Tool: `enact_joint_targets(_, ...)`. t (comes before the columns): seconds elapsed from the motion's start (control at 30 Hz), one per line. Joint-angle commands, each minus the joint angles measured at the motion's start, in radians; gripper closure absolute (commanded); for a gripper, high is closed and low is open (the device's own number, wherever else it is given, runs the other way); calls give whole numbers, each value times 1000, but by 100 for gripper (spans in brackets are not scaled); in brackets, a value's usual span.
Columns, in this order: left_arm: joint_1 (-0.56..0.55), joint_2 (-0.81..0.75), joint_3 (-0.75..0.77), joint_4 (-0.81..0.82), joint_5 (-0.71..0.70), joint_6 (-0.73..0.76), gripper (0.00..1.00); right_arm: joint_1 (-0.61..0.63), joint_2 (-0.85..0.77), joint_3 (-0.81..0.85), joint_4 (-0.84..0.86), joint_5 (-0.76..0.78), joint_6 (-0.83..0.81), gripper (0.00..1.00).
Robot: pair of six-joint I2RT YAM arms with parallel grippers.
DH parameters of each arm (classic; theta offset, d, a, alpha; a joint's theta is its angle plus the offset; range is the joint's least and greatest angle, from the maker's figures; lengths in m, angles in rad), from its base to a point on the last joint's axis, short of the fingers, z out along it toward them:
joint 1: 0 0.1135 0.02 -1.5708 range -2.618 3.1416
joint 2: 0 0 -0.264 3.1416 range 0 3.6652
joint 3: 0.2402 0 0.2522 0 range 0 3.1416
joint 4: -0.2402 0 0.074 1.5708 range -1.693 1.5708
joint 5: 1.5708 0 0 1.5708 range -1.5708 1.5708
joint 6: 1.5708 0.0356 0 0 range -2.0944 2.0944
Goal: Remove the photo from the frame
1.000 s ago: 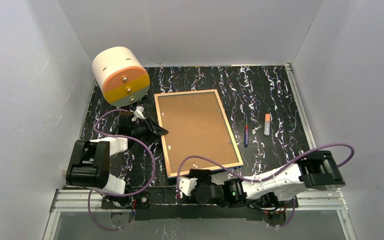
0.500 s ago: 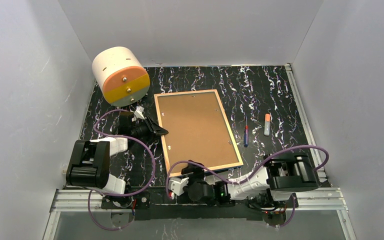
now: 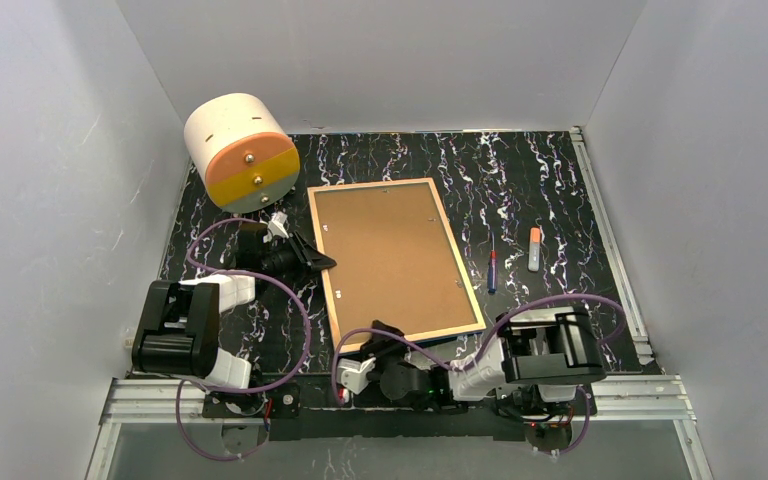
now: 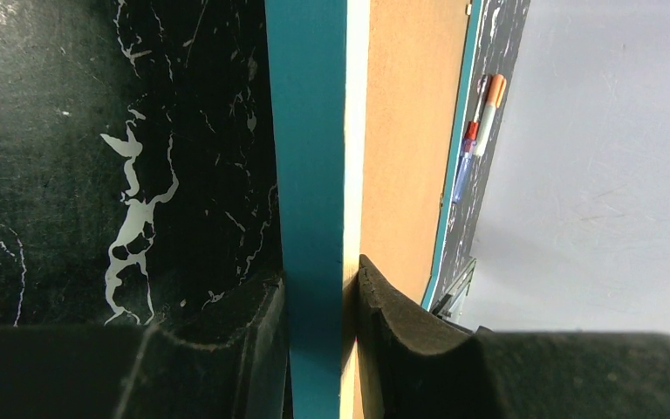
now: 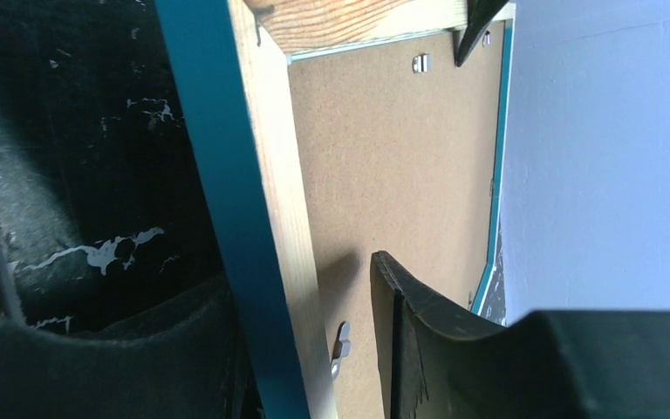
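Observation:
The blue frame (image 3: 370, 186) lies face down on the black table, its wooden edging and brown backing board (image 3: 395, 255) facing up. The photo is hidden under the board. My left gripper (image 3: 308, 262) is shut on the frame's left rail; the left wrist view shows both pads pressed on the blue and wood edge (image 4: 310, 131), gripper (image 4: 318, 340). My right gripper (image 3: 372, 348) is at the frame's near edge. In the right wrist view it (image 5: 314, 349) is open and straddles the rail (image 5: 218, 175), with a gap between the inner finger (image 5: 410, 349) and the wood.
A small metal retaining tab (image 5: 340, 342) sits on the board beside the right gripper's rail, and another (image 5: 420, 62) at the far side. A white drum with an orange and yellow face (image 3: 240, 150) stands at the back left. A blue and red screwdriver and an orange-capped marker (image 3: 534, 248) lie right of the frame.
The right arm's elbow has swung left and the right gripper has shifted slightly left along the frame's near edge. The left arm and the frame have not moved.

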State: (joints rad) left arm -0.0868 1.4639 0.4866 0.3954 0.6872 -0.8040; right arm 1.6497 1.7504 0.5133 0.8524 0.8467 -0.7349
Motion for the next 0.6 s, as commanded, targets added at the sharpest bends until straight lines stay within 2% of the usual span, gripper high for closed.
enact_joint_targets(0.0, -4, -43, 6, -26, 14, 48, 100, -17, 43, 3, 225, 102, -60, 45)
enact_joint_targets(0.27, -4, -42, 9, -35, 17, 52, 100, -15, 216, -44, 744, 147, -360, 46)
enact_joint_targets(0.33, -4, -43, 9, -39, 16, 56, 100, -15, 245, -32, 769, 149, -368, 48)
enact_joint_targets(0.5, -4, -43, 9, -42, 17, 57, 100, -17, 229, -18, 677, 133, -301, 56)
enact_joint_targets(0.57, -4, -45, 9, -44, 16, 58, 100, -18, 218, -21, 658, 133, -288, 57)
